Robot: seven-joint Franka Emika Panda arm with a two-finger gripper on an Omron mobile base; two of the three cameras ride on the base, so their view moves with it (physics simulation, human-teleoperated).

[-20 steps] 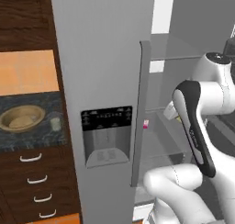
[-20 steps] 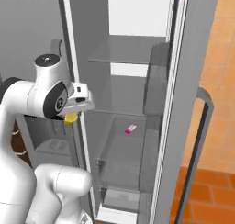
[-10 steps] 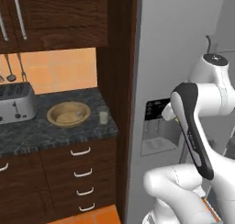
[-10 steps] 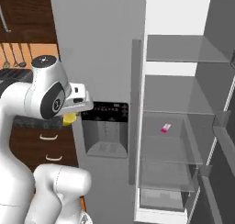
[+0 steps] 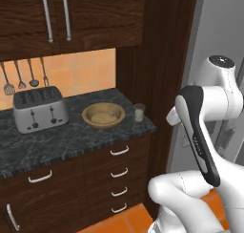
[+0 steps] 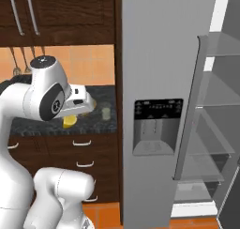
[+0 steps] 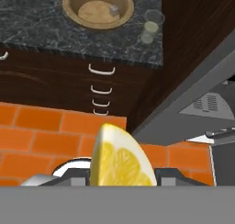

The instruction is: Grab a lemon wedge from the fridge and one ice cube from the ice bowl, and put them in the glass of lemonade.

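The fridge stands at my right with 1 door swung open, and I judge that the biggest hazard: if I drive or swing the arm carelessly toward the counter, the elbow could clip the door or the dark cabinet side. On the counter, the ice bowl sits just beside the glass of lemonade, the glass on the fridge side, the toaster well apart at the far end. With bowl and glass that close, a sloppy approach could knock the narrow glass over or nudge it off the edge. The gripper is pinching the lemon wedge, which sticks up between the 2 fingers; a wedge is slippery and tapered, so a jolt might squeeze it out before I'm over the glass. Smallest worry: the ice cube in the bowl looks tiny and easy to miss.
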